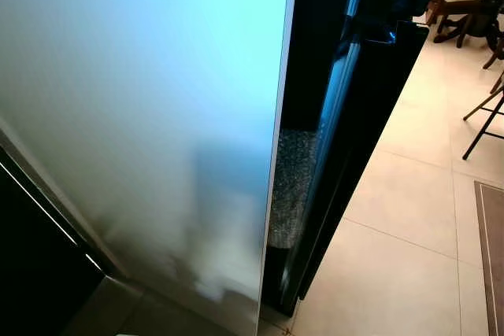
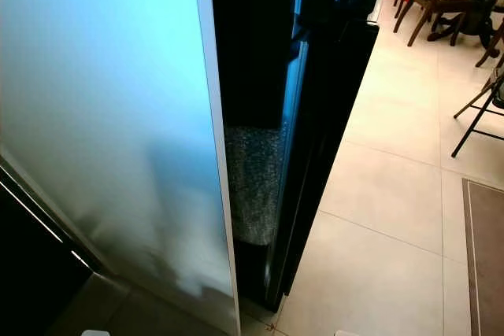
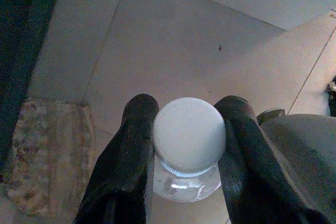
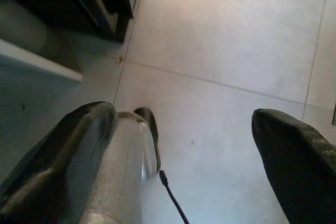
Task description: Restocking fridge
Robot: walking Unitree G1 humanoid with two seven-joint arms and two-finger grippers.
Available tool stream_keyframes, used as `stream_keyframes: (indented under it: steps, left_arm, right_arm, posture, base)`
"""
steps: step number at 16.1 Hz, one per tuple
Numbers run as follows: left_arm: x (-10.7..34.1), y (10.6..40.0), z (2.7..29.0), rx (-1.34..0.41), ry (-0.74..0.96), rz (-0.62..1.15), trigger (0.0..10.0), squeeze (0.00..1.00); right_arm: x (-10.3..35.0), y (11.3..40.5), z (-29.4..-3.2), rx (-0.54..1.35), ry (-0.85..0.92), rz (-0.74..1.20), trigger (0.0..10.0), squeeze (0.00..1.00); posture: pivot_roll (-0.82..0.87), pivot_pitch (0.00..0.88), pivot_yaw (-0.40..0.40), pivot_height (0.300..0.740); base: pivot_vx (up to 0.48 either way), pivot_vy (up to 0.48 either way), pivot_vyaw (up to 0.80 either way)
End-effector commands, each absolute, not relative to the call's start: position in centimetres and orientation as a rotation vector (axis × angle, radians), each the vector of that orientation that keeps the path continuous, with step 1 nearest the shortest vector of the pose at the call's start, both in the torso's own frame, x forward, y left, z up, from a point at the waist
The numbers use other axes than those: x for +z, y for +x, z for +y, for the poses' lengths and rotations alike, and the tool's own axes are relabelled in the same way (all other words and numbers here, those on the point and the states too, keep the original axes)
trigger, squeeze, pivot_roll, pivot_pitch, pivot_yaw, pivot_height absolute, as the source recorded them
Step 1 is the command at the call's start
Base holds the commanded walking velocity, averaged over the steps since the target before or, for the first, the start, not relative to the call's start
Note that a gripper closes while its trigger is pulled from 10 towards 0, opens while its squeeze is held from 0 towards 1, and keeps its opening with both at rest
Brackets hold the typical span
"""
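Round ribbed white cap of clear bottle pinched in left claw, right claw spread

Fridge door looks matt, frosted; side panel glossy black; floor smooth tile; bottle probably clear plastic.

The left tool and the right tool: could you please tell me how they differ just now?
The left tool is shut on a clear bottle, its fingers pressed either side of the white cap; the right tool is open, fingers wide apart and holding nothing. Both have black fingers and hang over the pale tiled floor.
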State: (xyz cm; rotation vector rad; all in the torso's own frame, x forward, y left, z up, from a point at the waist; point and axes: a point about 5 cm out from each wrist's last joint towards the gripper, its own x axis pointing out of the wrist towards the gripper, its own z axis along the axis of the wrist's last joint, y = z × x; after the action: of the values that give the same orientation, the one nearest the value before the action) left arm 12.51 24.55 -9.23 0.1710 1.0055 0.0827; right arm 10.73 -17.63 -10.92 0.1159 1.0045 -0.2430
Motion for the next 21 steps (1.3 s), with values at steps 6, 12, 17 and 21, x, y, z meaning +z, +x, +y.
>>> stream_keyframes:
  steps: [6, 12, 17, 21]
  left_arm:
    - [-9.4, 11.9, 24.5, 0.070, 0.185, 1.026, 10.0, 0.00]
    - [-9.6, 11.7, 24.2, 0.056, 0.186, 1.042, 10.0, 0.00]
    - [-9.7, 11.6, 24.0, 0.058, 0.187, 1.043, 10.0, 0.00]
    - [-9.8, 11.5, 23.7, 0.094, 0.160, 1.034, 10.0, 0.00]
  right_arm:
    - [-10.6, 10.3, -17.2, -0.260, 0.089, 0.908, 10.0, 0.00]
    - [-3.4, 19.2, -25.2, -0.355, 0.001, 0.410, 10.0, 0.00]
    - [-1.6, 19.6, -24.7, -0.330, -0.045, 0.259, 10.0, 0.00]
    - [2.2, 19.5, -23.0, -0.198, -0.026, 0.106, 10.0, 0.00]
  posture:
    - [-0.06, 0.000, 0.012, 0.740]
    - [-0.12, 0.000, 0.007, 0.740]
    - [-0.11, 0.000, -0.005, 0.740]
    - [-0.08, 0.000, -0.071, 0.740]
  base:
    - [0.000, 0.000, 0.00]
    - [0.000, 0.000, 0.00]
    - [0.000, 0.000, 0.00]
    - [0.000, 0.000, 0.00]
